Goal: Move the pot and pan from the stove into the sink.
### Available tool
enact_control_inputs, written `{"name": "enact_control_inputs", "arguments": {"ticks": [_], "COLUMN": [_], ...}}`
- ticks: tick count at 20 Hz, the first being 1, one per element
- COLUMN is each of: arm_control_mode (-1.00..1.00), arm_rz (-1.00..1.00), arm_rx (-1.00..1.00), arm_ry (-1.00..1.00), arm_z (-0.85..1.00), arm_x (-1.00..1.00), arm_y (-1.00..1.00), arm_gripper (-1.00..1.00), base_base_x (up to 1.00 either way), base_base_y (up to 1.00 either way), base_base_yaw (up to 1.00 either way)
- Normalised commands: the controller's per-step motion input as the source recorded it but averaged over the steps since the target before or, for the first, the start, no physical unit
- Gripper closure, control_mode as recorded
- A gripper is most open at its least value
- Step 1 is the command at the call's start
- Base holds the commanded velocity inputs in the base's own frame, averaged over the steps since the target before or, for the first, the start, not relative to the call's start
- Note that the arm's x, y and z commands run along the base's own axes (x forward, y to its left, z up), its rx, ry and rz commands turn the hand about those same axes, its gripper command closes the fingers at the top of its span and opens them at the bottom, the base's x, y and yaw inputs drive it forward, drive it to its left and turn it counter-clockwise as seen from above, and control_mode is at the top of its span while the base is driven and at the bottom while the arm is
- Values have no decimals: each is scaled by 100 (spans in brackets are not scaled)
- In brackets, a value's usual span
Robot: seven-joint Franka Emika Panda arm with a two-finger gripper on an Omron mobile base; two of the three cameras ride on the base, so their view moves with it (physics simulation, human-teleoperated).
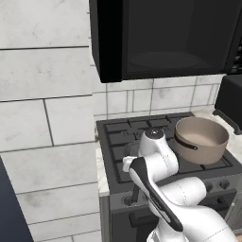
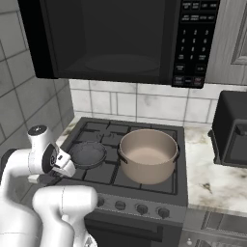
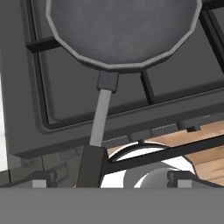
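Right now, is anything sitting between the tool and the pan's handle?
Nothing visible does. The open tool hangs over the stove's front edge, and the pan's handle runs straight toward it with no object in between. The pot stands apart, on the pan's right.

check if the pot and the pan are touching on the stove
Apart. The right base view shows a strip of black grate between the pan and the pot on the stove.

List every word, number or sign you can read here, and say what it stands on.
Only digits can be read for certain.
Microwave keypad: the digits 1 to 9, and pale marks too small and blurred to read.
Stove knobs: no markings readable.
Pot, pan, toaster oven: no text seen.
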Motion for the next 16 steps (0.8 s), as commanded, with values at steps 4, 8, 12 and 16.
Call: {"name": "enact_control_inputs", "arguments": {"ticks": [4, 8, 12, 16], "arm_control_mode": [-100, -100, -100, -100], "arm_rz": [0, 0, 0, 0], "arm_rx": [0, 0, 0, 1], "arm_ry": [-1, -9, -8, -10], "arm_z": [-11, -46, -46, -66], "arm_x": [0, 0, 0, -1], "arm_y": [0, -1, -3, -23], "arm_gripper": [-100, -100, -100, -100], "base_base_x": [0, 0, 0, 0], "base_base_y": [0, 0, 0, 0], "base_base_yaw": [0, 0, 0, 0]}}
